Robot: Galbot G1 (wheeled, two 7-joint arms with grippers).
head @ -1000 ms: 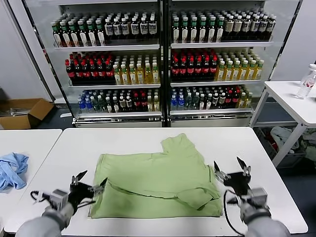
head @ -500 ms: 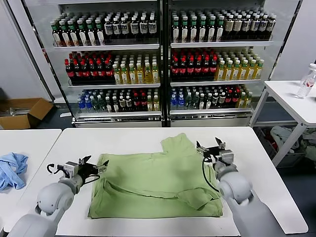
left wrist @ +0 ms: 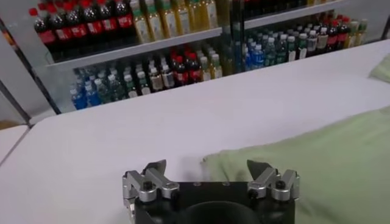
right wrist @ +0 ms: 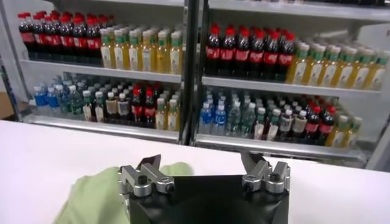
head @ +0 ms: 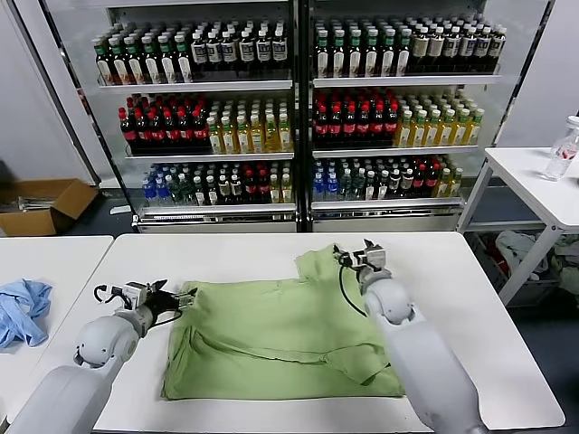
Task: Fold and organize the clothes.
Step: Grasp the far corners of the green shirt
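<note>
Two robot arms reach over a white table (head: 452, 271) where a pale green shirt (head: 280, 334) lies flat and partly folded, plain side up, one sleeve pointing toward a drinks cooler (head: 298, 108) behind. The left gripper (head: 172, 297) sits at the shirt's left edge, near its far corner — fingers spread, holding nothing. The right gripper (head: 360, 253) hovers at the sleeve's far end, fingers likewise apart and empty. A crumpled light blue cloth (head: 23, 312) lies on a separate table to the left.
</note>
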